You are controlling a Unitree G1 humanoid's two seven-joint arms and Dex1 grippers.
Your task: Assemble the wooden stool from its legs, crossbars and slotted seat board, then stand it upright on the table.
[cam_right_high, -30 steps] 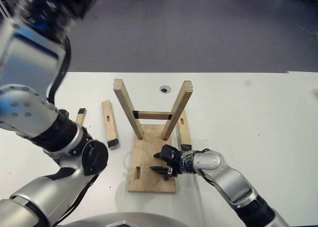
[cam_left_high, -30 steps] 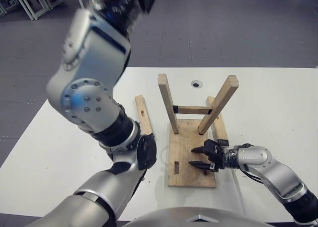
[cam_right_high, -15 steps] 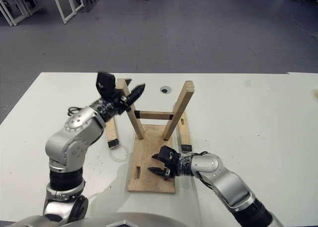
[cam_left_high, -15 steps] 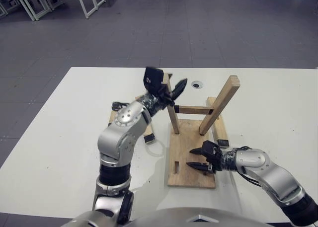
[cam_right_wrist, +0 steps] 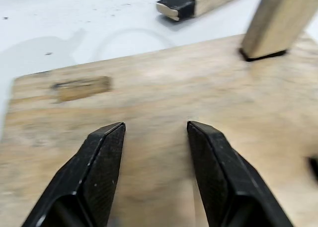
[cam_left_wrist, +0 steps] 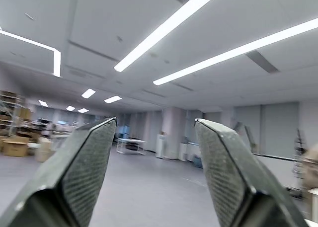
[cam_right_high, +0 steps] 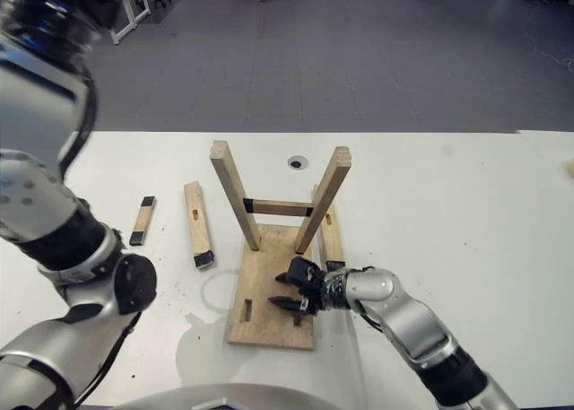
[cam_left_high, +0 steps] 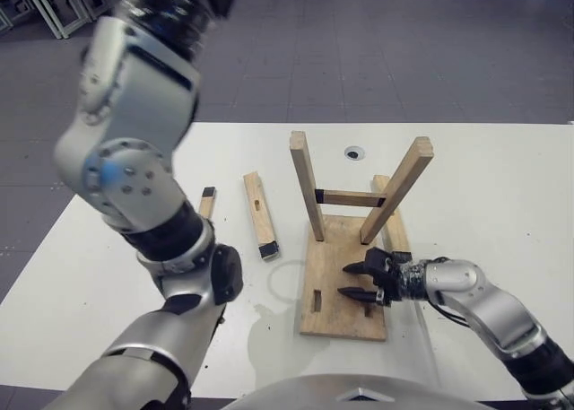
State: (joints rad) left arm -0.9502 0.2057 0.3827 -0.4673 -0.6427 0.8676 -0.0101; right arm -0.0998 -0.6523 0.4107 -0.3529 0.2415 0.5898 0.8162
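Observation:
The slotted seat board [cam_left_high: 327,271] lies flat on the white table. Two legs [cam_left_high: 305,184] [cam_left_high: 397,187] stand in it, leaning a little and joined by a crossbar [cam_left_high: 348,197]. My right gripper [cam_left_high: 357,281] hovers open just above the board's near right part, empty; the right wrist view has the gripper [cam_right_wrist: 156,123] over the board [cam_right_wrist: 164,83] near an empty slot [cam_right_wrist: 82,87]. A loose leg [cam_left_high: 259,213] and a short crossbar [cam_left_high: 207,203] lie left of the board. My left arm is raised high, its gripper [cam_left_wrist: 155,120] open and empty, facing the ceiling.
Another loose leg [cam_left_high: 392,223] lies on the table along the board's right edge, behind my right gripper. A small round hole [cam_left_high: 356,152] sits in the table beyond the legs. Bare tabletop [cam_left_high: 502,204] stretches to the right and far left.
My left arm, raised a second ago, swung down beside the left upright leg half a second ago and is raised again now. The right gripper has barely moved.

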